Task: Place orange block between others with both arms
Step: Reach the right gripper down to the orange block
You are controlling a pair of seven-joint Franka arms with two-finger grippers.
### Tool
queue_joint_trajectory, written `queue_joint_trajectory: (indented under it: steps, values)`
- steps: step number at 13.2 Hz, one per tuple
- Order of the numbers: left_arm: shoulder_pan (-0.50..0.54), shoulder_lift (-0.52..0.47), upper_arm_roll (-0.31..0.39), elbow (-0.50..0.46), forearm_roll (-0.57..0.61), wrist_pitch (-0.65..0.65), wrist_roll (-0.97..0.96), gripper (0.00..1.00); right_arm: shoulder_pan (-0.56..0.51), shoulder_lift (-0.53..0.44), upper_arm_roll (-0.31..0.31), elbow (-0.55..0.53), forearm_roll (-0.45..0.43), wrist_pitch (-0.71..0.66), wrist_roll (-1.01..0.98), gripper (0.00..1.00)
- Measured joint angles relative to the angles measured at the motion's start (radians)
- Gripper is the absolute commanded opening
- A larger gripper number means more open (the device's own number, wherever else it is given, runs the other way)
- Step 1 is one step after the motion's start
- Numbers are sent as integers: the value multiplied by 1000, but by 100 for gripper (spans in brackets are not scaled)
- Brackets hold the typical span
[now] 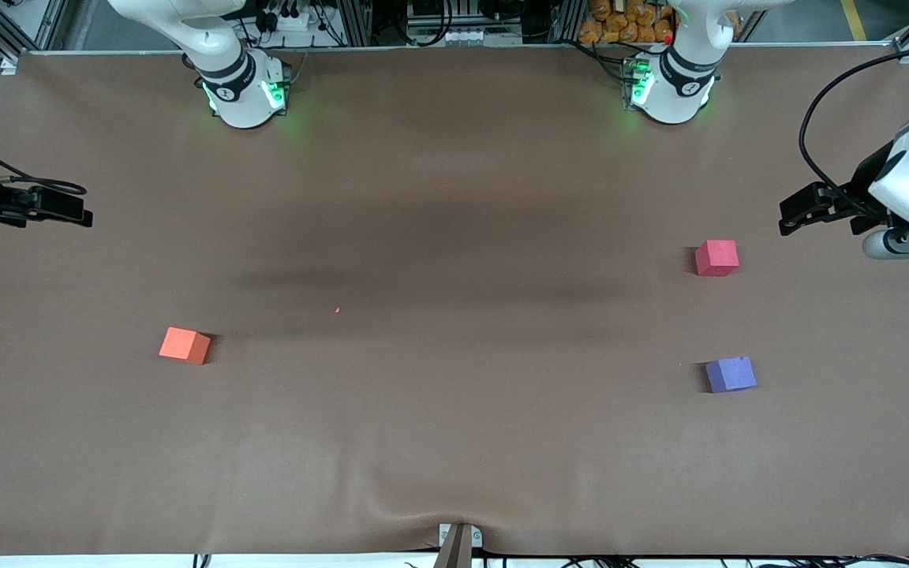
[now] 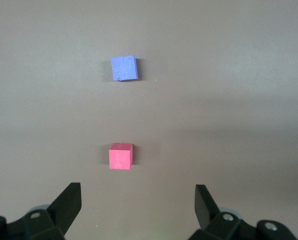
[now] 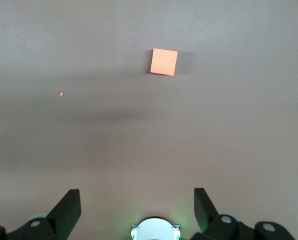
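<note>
Two pincers, both spread wide and holding nothing. The left pincer [image 2: 138, 200] hangs in the air over the left arm's end of the tabletop [image 1: 454, 442], with its black fingers [image 2: 69, 202] well apart in the left wrist view. Closest to it on the cloth is the pinkish-red cube [image 2: 121, 156], sitting flat, not touching anything. Further out from that pincer, toward the front camera, is the purple-blue cube [image 2: 124, 68], turned a bit askew, well apart from the red one with bare brown cloth between them.

The right pincer [image 3: 138, 200] hovers over the right arm's end of the tabletop, jaws just as wide. The orange block [image 3: 164, 62] lies well out from it, nearer the front camera, flat on the cloth and alone. A tiny orange speck [image 3: 61, 94] sits off toward the middle of the tabletop. The orange block is well apart from the other two cubes, which are at the other arm's end.
</note>
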Motion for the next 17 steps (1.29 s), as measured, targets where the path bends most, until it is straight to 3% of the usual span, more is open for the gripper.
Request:
queue_joint_trajectory:
  steps: [8, 14, 17]
  values:
    - [3, 0, 1, 0, 0, 0, 0, 100, -50, -65, 40, -17, 2, -1, -1, 100]
    - [3, 0, 1, 0, 0, 0, 0, 100, -54, -63, 48, -38, -29, 27, -1, 100]
    - [3, 0, 1, 1, 0, 0, 0, 100, -40, -12, 61, -58, -29, 101, -1, 100]
